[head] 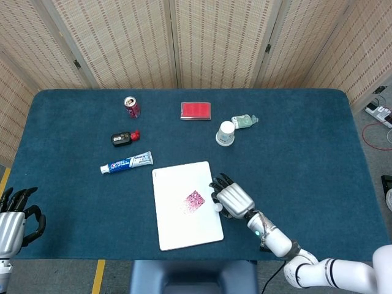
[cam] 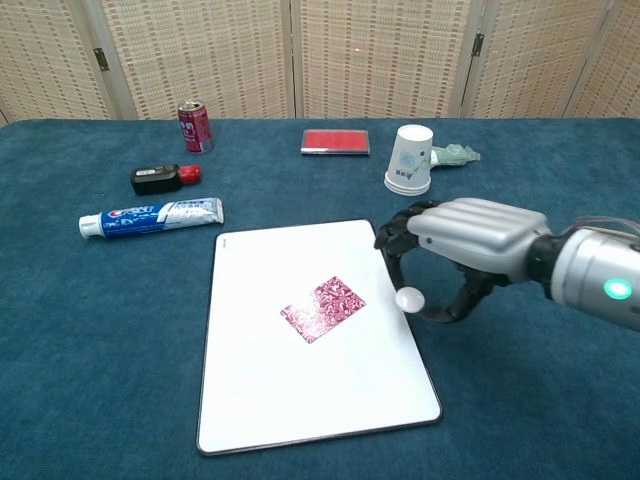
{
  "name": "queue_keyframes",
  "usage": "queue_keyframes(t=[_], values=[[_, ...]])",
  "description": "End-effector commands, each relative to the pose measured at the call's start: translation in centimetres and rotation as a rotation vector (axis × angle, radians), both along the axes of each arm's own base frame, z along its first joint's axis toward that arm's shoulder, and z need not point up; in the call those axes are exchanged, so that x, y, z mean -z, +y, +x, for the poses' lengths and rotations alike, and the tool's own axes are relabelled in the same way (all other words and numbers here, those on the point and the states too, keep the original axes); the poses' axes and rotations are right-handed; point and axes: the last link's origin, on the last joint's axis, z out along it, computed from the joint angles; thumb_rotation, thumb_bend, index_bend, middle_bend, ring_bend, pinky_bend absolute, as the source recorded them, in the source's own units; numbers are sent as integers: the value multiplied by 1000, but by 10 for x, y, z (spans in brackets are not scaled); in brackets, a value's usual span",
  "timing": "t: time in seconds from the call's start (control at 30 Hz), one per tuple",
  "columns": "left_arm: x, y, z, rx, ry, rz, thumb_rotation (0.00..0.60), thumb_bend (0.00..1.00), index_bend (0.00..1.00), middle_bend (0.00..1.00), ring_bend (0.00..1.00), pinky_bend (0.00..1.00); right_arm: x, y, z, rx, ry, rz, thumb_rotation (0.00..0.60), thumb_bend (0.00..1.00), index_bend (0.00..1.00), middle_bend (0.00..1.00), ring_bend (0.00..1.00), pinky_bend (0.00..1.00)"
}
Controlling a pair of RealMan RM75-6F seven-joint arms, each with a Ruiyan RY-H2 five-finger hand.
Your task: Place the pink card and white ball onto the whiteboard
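The whiteboard (head: 177, 226) (cam: 290, 400) lies flat at the table's front centre. A pink patterned card (head: 195, 199) (cam: 323, 308) rests on its middle. My right hand (head: 233, 199) (cam: 470, 240) hovers over the board's right edge and pinches a small white ball (head: 218, 207) (cam: 410, 298) between thumb and fingertips, a little above the board's right side. My left hand (head: 15, 222) sits at the front left corner in the head view, fingers curled, holding nothing; the chest view does not show it.
Behind the board lie a toothpaste tube (head: 127, 163) (cam: 152, 216), a black and red object (head: 124, 138) (cam: 165, 177), a red can (head: 131, 106) (cam: 195, 125), a red case (head: 196, 110) (cam: 336, 141), and a white paper cup (head: 225, 133) (cam: 410, 159) beside a pale green item (head: 244, 121).
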Motion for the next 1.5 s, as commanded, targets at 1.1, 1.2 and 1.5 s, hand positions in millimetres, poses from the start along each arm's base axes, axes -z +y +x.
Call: queue_keyframes(t=[1.1,1.2,1.5], values=[[-3,-2,-6,-18,-23,-10,600,176,195,184,159,0,37,-25,63,-25,68,3,600,351,268,172,50,0],[-4,-2,-5,-15,-25,-6,600,176,195,184,159,0,19,-25,57,-21,47,-40,600,352,267,172,54,0],[-1,5,-7,-22,-33,1,600,176,194,184,159,0,-71,-12,-2,21,61,-291,600,352,251,153,72,0]])
